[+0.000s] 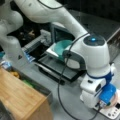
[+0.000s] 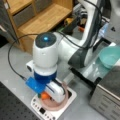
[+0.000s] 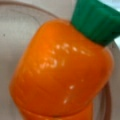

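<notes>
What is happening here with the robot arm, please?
The arm reaches down over a pink plate that sits on a white scale in a front view. The gripper is right at an orange toy carrot with a green top, which fills the wrist view and lies on the plate. A teal bowl rests apart from them, toward a front view's right.

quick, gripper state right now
gripper: low over the pink plate, right at the toy carrot; open or closed cannot be told.
</notes>
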